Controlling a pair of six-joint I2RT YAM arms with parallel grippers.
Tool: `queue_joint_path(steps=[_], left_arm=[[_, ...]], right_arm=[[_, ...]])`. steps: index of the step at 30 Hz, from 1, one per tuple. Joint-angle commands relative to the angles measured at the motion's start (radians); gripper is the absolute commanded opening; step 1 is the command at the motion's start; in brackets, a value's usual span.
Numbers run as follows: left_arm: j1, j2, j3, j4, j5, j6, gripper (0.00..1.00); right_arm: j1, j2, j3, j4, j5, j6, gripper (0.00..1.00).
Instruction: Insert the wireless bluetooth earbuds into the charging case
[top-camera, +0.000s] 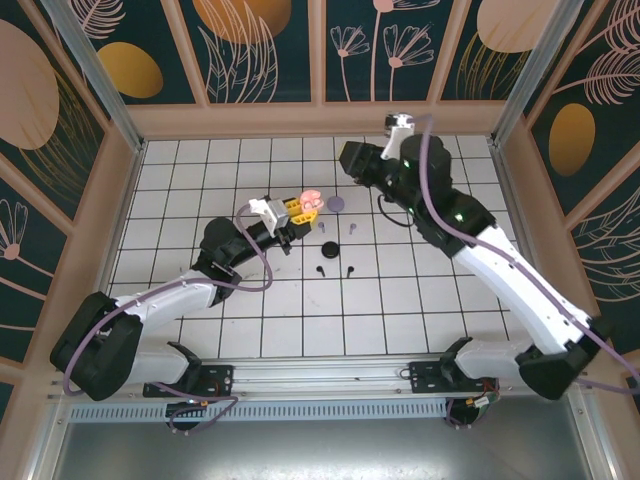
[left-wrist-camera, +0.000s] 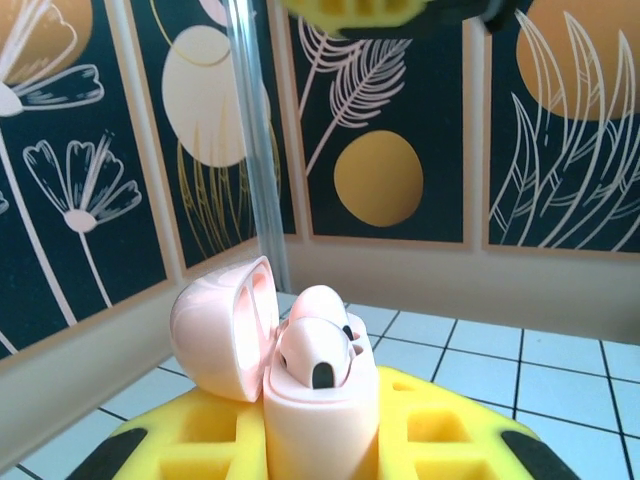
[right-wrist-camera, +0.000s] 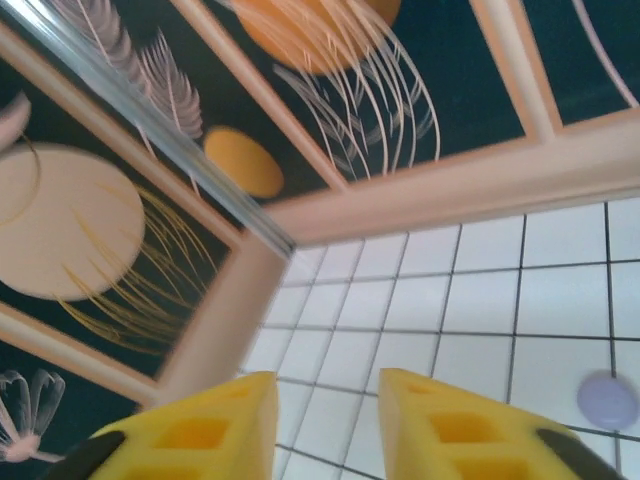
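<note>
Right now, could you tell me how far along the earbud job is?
Done: the pink buds look seated in the open pink case. In hand: the left hand clamps that case; the right hand is open and empty. Left: lilac buds and black buds lie on the table.

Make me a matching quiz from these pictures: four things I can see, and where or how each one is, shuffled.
Things:
1. pink case
2. lilac disc
3. black earbuds
4. right gripper

States:
A. loose on the tiles, the lowest pieces in the top view
B. jaws apart, nothing between them
C. clamped in the left gripper, lid open
D. flat on the tiles, farthest back of the loose pieces

Pairs: 1-C, 2-D, 3-A, 4-B.
</note>
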Motion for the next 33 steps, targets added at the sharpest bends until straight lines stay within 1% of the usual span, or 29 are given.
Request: queue_joint_path(steps=[1,3,5,10,14,18,20,22,25,28,29,31,33], left_arm=[[-0.007,-0.025,-0.003,-0.047,0.05,0.008,0.0],[-0.006,-0.027,-0.003,-0.064,0.054,0.01,0.0],[-0.006,-0.03,-0.002,-0.074,0.059,0.013,0.0],[-0.007,-0.035,0.001,-0.083,0.062,0.014,0.0],[-0.007,-0.035,0.007,-0.088,0.05,0.012,0.0],[-0.006,-0.032,0.011,-0.09,0.035,0.008,0.0],[-0.006,-0.031,0.006,-0.076,0.026,-0.004,0.0],[-0.006,-0.033,-0.005,-0.058,0.019,-0.018,0.0],[-0.007,-0.029,-0.022,-0.028,0.002,-0.046,0.0],[-0.007,-0.031,-0.034,-0.037,-0.06,-0.094,0.0],[-0.007,-0.032,-0.035,-0.052,-0.09,-0.114,0.0],[-0.002,-0.02,-0.022,-0.118,-0.158,-0.172,0.0],[0.015,0.011,0.002,-0.193,-0.178,-0.222,0.0]], right_arm=[[-0.007,0.125,0.083,-0.163,-0.167,-0.039,0.2],[-0.005,0.187,0.129,-0.199,-0.197,-0.055,0.12],[-0.004,0.237,0.152,-0.212,-0.223,-0.068,0.09],[0.015,0.311,0.178,-0.247,-0.254,-0.086,0.05],[0.065,0.302,0.154,-0.278,-0.237,-0.104,0.01],[0.125,0.224,0.084,-0.294,-0.173,-0.093,0.0],[0.132,0.148,0.015,-0.282,-0.136,-0.065,0.0],[0.114,0.067,-0.06,-0.243,-0.091,-0.021,0.0],[0.04,-0.052,-0.164,-0.17,-0.027,0.057,0.02],[-0.028,-0.157,-0.272,-0.09,-0.006,0.122,0.06],[-0.037,-0.176,-0.301,-0.076,0.007,0.14,0.07],[-0.042,-0.214,-0.366,-0.047,0.026,0.167,0.13],[-0.042,-0.232,-0.425,-0.031,0.032,0.184,0.19]])
